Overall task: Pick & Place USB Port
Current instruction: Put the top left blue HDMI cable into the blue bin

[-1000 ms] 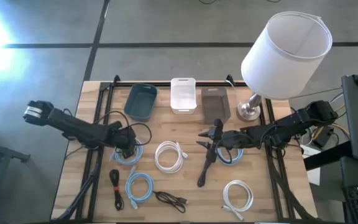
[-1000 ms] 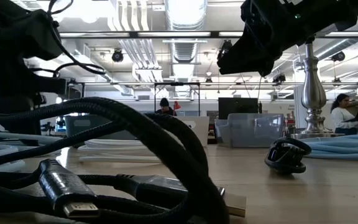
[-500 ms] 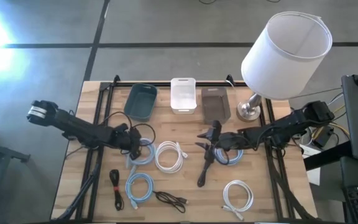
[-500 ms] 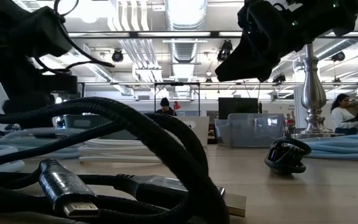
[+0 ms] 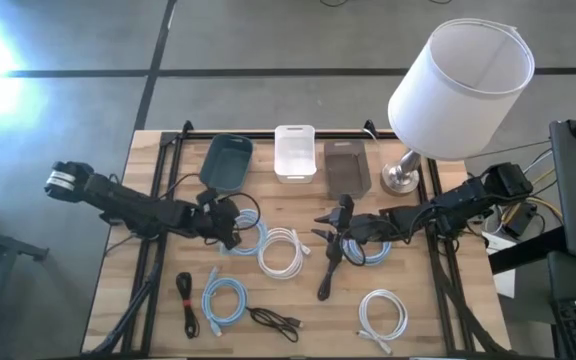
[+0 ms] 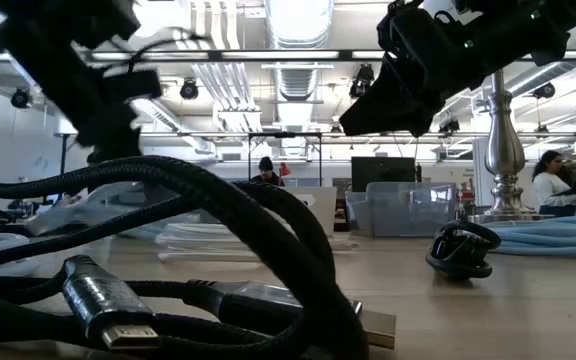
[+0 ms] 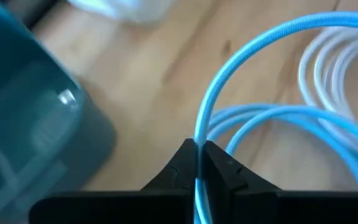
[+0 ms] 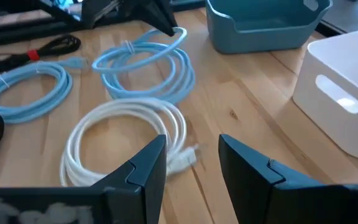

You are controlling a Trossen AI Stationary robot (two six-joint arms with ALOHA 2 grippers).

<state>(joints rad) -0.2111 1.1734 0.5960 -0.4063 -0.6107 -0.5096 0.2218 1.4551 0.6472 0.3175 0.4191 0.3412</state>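
Note:
A light-blue coiled cable (image 5: 250, 233) lies left of centre, in front of the teal bin (image 5: 226, 162). My left gripper (image 5: 233, 224) is shut on it, as the left wrist view (image 7: 199, 145) shows. Beside it lies a white coiled cable (image 5: 283, 251). My right gripper (image 5: 319, 229) hangs open just right of that white coil (image 8: 126, 140), holding nothing; its wrist view (image 8: 191, 149) looks across to the blue coil (image 8: 145, 62). A white bin (image 5: 295, 152) and a dark bin (image 5: 347, 166) stand at the far edge. My left gripper pinches a single strand of the light-blue coil (image 7: 199, 152) between its two fingertips, at the coil's left side. It comes slanting down from the table's left. The pinched loop (image 8: 178, 35) is raised; the other turns lie on the table.
A second light-blue coil (image 5: 372, 251) and a black cable (image 5: 329, 272) lie under my right arm. Near the front edge lie another blue coil (image 5: 226, 299), a white coil (image 5: 383, 315) and two black cables (image 5: 185, 296) (image 5: 277, 321). A lamp (image 5: 460, 90) stands far right.
My left gripper has shut on the light-blue coil and gone toward the table's right and up. The coil has been dragged to the right along the table, with the pinched loop raised, and now lies against the white coil.

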